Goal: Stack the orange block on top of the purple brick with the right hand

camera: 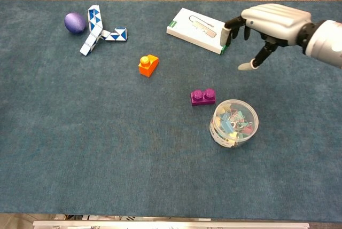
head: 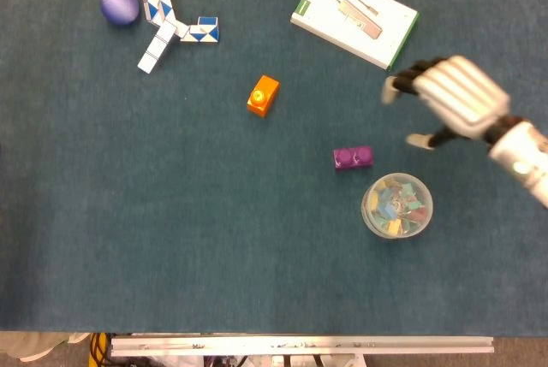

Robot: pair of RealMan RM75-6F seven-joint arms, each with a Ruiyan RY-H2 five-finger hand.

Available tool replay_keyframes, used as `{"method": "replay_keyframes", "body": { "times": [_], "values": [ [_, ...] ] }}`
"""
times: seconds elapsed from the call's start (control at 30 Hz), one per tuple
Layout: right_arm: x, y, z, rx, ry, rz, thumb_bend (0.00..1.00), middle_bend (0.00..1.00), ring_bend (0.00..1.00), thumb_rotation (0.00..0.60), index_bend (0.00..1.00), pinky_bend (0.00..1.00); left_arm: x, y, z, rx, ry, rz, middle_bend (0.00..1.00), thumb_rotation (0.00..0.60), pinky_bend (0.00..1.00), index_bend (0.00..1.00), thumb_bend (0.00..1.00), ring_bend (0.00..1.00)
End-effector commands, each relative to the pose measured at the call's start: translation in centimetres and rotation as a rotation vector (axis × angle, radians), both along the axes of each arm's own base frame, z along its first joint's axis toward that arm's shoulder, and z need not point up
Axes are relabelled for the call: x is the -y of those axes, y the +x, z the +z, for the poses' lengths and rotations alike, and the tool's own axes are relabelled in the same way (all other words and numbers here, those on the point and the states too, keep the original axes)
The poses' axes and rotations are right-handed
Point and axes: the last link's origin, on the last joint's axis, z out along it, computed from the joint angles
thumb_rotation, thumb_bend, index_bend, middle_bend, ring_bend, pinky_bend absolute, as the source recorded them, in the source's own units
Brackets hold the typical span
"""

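Observation:
The orange block [head: 263, 95] [camera: 148, 64] lies on the blue cloth near the middle of the table. The purple brick [head: 353, 157] [camera: 203, 96] sits to its right and nearer to me, studs up. My right hand [head: 449, 97] [camera: 265, 23] hovers above the table, right of and beyond the purple brick, well away from the orange block. Its fingers are spread and hold nothing. My left hand shows in neither view.
A clear round tub of coloured clips [head: 397, 205] [camera: 233, 122] stands just right of and nearer than the purple brick. A white flat box [head: 354, 15] [camera: 196, 30] lies at the back, beside my right hand. A blue-white snake puzzle [head: 167, 19] and a purple ball [head: 120, 6] sit far left.

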Motion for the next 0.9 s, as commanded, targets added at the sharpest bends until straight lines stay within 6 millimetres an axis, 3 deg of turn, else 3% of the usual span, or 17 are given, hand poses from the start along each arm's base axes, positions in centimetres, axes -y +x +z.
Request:
{"method": "replay_keyframes", "body": {
  "times": [0.03, 0.5, 0.63, 0.9],
  "values": [
    [1.3, 1.7, -1.7, -0.012, 0.007, 0.029, 0.11, 0.39, 0.31, 0.600, 0.37, 0.40, 0.1, -0.1, 0.0, 0.001, 0.003, 0.002, 0.33, 0.600, 0.18, 0.33, 0.24, 0.29],
    [3.6, 6.7, -7.8, -0.108, 0.023, 0.160, 0.11, 0.28, 0.22, 0.600, 0.26, 0.32, 0.6, -0.3, 0.5, 0.004, 0.019, 0.013, 0.33, 0.600, 0.18, 0.33, 0.24, 0.29],
    [4.0, 8.2, -9.2, -0.128, 0.022, 0.195, 0.17, 0.28, 0.22, 0.600, 0.26, 0.31, 0.8, -0.5, 0.7, 0.005, 0.025, 0.018, 0.33, 0.600, 0.18, 0.33, 0.24, 0.29],
    [4.9, 10.4, -11.3, -0.166, 0.020, 0.233, 0.18, 0.28, 0.22, 0.600, 0.26, 0.31, 1.1, -0.8, 1.0, 0.005, 0.037, 0.028, 0.33, 0.600, 0.18, 0.33, 0.24, 0.29]
  ]
}}
